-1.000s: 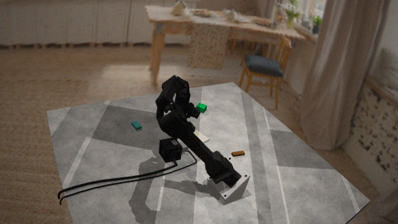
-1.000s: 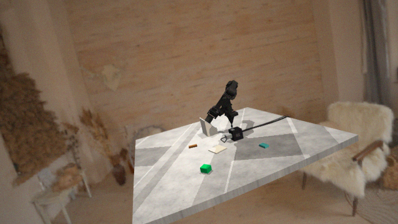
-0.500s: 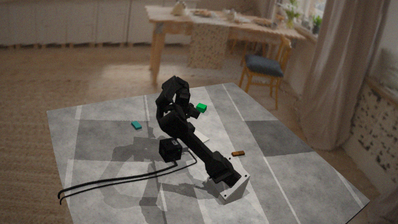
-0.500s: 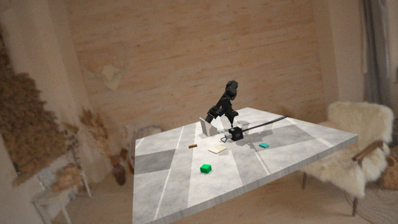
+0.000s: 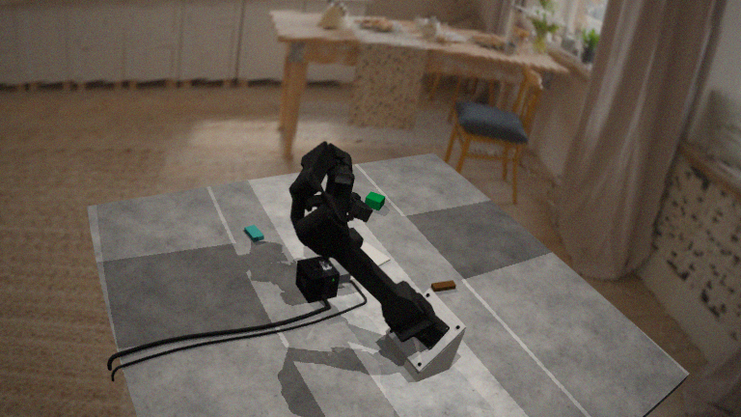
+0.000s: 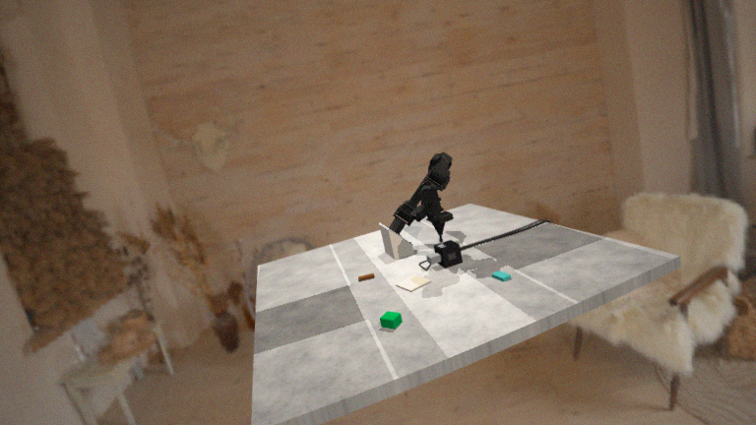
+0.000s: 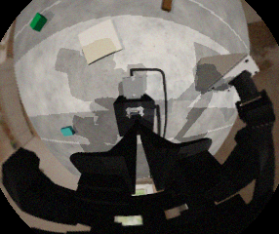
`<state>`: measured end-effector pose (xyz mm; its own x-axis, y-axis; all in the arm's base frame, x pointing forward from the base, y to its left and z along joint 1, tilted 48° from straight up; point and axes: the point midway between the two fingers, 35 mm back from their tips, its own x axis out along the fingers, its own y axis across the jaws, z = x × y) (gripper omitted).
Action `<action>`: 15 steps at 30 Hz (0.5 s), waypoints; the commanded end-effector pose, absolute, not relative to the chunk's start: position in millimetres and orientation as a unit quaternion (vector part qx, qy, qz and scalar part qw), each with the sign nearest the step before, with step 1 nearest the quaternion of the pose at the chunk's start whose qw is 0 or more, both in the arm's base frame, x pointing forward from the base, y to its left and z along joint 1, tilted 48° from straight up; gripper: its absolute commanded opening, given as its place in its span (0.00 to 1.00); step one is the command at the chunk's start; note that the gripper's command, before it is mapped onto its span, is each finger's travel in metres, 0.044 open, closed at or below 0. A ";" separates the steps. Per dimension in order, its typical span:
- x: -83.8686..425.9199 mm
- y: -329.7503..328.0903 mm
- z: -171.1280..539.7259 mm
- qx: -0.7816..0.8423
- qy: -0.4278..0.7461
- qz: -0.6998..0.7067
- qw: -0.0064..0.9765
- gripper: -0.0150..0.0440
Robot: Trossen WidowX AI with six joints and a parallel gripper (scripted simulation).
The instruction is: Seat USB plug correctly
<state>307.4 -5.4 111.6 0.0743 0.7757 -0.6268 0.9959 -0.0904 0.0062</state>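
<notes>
The black power cube [image 5: 317, 281] [image 6: 450, 255] [image 7: 121, 116] stands on the table, with pale markings around the socket [image 7: 135, 112] on its top. My gripper [image 6: 441, 238] [image 7: 138, 128] points down, its fingertips just over or at the socket. The fingers are nearly together, shut on something thin that I take to be the USB plug. The plug is small and mostly hidden by the fingertips, so its way round and depth cannot be told. In the top view the arm hides the fingertips.
A grey block [image 5: 343, 277] [image 7: 134, 87] with a thin looping cable [image 7: 164, 93] adjoins the cube. A thick cable [image 5: 229, 331] runs left over the table edge. A green block [image 5: 374, 200], teal block [image 5: 253, 233], brown block [image 5: 443, 285] and cream pad [image 7: 99, 43] lie around.
</notes>
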 end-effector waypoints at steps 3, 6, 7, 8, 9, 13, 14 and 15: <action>308.0 -4.5 111.4 0.698 0.635 -0.240 0.226 0.25; 308.0 -4.2 111.2 0.698 0.635 -0.240 0.226 0.25; 308.0 -4.1 111.1 0.698 0.635 -0.240 0.226 0.25; 308.0 -4.0 111.0 0.698 0.635 -0.240 0.226 0.25; 308.0 -3.9 110.9 0.698 0.635 -0.240 0.226 0.25; 308.0 -3.6 110.6 0.698 0.635 -0.240 0.226 0.25; 308.1 -3.5 110.5 0.698 0.635 -0.240 0.226 0.25; 308.1 -3.4 110.4 0.698 0.635 -0.240 0.226 0.25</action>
